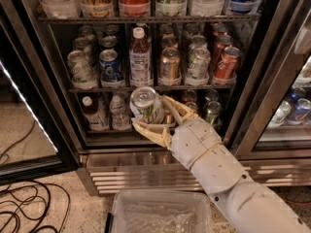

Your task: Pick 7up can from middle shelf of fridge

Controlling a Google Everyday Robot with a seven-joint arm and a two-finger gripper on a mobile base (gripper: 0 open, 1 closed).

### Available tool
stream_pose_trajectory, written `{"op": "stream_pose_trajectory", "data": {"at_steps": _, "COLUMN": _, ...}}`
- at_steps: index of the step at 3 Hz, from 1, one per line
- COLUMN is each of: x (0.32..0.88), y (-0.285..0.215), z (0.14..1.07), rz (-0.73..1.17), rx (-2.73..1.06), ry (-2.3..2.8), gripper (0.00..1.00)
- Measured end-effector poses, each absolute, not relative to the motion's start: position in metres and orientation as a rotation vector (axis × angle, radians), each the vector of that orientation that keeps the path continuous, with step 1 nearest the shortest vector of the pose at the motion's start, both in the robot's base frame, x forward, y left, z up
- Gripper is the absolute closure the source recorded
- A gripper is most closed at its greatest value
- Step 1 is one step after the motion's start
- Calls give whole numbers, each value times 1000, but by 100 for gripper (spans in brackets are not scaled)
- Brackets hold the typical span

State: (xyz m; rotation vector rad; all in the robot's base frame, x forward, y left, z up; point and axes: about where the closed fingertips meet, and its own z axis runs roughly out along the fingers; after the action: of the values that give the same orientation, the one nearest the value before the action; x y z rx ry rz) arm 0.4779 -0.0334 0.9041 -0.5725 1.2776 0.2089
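Note:
The 7up can (146,105), silver-white with green markings and a silver pull-tab top, sits between the tan fingers (150,134) of my gripper (156,115). The gripper is shut on it and holds it in front of the open fridge (58,91), just below the front edge of the middle shelf (160,87). That shelf carries rows of cans: a pale can (80,69) at the left, a blue Pepsi can (111,64), a bottle (140,57), a gold-bronze can (170,64), a silver can (198,62) and a red can (226,62).
The bottom rack holds small bottles (91,113) and cans (211,111). The top rack (146,18) holds large bottles. A louvred steel grille (131,171) runs along the base. A clear plastic bin (160,212) lies below my arm. Black cables (24,208) lie on the floor at left. A second cooler (291,110) stands at right.

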Motion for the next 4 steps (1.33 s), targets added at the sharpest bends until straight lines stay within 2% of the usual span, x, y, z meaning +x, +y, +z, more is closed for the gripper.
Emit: {"op": "stream_pose_trajectory", "data": {"at_steps": 4, "x": 452, "y": -42, "z": 1022, "rz": 338, "rx": -629, "ry": 1069, "gripper": 100}}
